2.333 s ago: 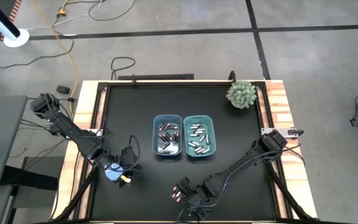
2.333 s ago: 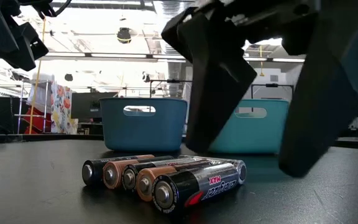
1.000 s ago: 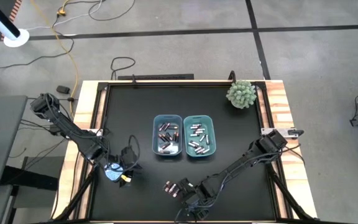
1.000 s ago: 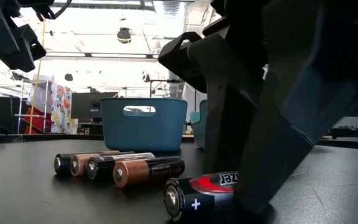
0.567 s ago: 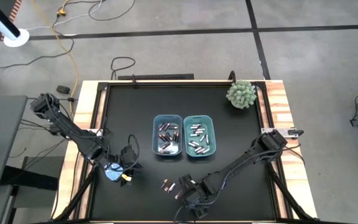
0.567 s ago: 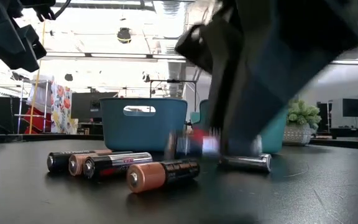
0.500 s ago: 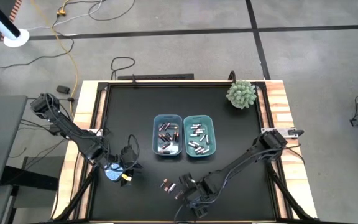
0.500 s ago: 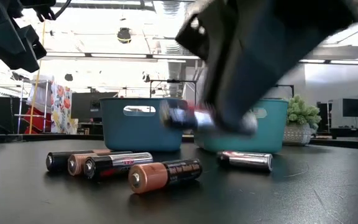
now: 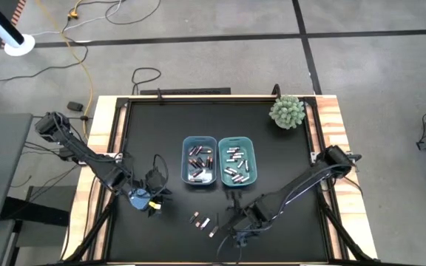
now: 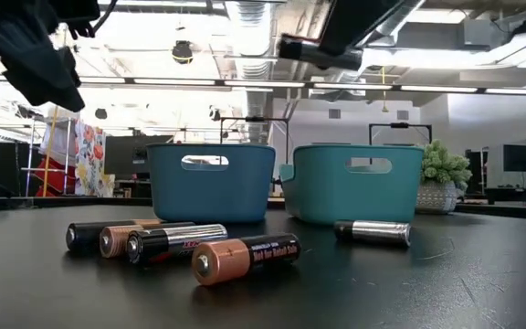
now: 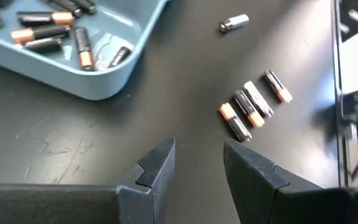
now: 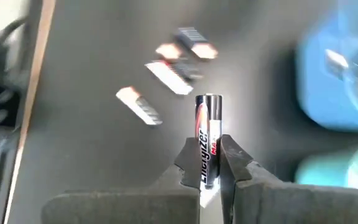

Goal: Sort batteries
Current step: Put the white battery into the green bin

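Battery sort: right gripper [image 12: 210,163] lifted above the table [image 9: 146,125], clamped on 1 dark battery [image 12: 208,138].
4 loose batteries [image 10: 176,246] lie side by side near the table's front edge, with 1 silvery battery [image 10: 373,232] apart from them, nearer the teal bin [image 9: 237,162]. More batteries fill the blue bin [image 9: 199,160] and the teal bin at the table's centre. Left gripper [image 11: 197,163] hangs toward the table's left edge, fingers narrowly parted and empty. A potted plant [image 9: 286,111] stands at the far right corner.

Two bins [image 9: 199,160], one plant [image 9: 287,111]
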Available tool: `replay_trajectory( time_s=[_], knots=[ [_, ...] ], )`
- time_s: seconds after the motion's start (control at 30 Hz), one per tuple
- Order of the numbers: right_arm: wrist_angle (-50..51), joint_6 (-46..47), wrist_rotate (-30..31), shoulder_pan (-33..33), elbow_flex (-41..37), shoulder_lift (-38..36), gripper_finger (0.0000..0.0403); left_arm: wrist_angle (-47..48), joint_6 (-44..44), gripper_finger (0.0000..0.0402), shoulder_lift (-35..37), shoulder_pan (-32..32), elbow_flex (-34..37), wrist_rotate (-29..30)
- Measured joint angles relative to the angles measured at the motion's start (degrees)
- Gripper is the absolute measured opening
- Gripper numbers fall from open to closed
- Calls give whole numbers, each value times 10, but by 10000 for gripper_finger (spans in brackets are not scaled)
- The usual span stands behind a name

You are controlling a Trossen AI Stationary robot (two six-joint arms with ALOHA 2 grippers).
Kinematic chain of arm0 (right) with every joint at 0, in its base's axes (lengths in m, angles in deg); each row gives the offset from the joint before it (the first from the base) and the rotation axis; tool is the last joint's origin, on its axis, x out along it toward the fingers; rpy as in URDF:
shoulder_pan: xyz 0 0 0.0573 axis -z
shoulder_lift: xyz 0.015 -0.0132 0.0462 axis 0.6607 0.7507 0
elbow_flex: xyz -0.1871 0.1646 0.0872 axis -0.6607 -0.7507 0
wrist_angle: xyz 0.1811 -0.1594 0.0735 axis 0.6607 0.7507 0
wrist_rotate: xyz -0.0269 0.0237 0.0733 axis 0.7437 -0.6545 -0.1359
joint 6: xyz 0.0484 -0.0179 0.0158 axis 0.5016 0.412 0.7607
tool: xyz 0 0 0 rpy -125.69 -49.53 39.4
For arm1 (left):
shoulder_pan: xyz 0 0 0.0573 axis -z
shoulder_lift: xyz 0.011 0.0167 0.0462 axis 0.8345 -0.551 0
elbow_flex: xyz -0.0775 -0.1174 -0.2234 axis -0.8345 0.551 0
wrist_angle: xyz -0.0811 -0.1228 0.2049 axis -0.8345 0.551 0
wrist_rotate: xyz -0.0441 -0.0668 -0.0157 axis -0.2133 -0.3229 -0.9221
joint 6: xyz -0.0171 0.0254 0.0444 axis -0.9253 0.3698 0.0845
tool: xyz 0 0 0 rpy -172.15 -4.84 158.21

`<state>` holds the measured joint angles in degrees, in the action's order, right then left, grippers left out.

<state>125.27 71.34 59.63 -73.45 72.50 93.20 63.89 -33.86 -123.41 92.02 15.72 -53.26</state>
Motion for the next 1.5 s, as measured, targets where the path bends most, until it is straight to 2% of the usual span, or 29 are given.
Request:
replay_trajectory(
  time_s=[0.13, 0.3, 0.53, 0.7, 0.8, 0.97, 1.03, 1.2, 1.33, 1.5],
  knots=[
    [68, 127, 59, 0, 0, -30, 27, 0, -46, 132, -5, -18, 0, 0],
    [166, 250, 88, -3, 0, -68, 28, -3, -58, 132, -41, -22, 0, 0],
    [276, 335, 103, -8, 0, -97, 29, -6, -99, 132, -143, -20, -48, -13],
    [295, 313, 105, 20, 0, -105, 26, 9, -94, 132, -221, -20, -121, -13],
    [252, 271, 105, 44, -31, -131, 23, 48, -94, 132, -259, -20, -168, -13],
    [77, 213, 99, 82, -170, -235, 22, 132, -111, 132, -292, -17, -235, -12],
    [-1, 195, 69, 107, -233, -286, 22, 149, -123, 132, -293, -13, -247, -7],
    [-171, 164, -67, 205, -373, -375, 21, 151, -158, 132, -292, -11, -256, 10],
    [-209, 156, -127, 274, -412, -381, 22, 150, -196, 132, -292, -11, -256, 11],
    [-199, 84, -174, 309, -398, -317, 22, 150, -213, 132, -292, -11, -256, 11]
  ],
)
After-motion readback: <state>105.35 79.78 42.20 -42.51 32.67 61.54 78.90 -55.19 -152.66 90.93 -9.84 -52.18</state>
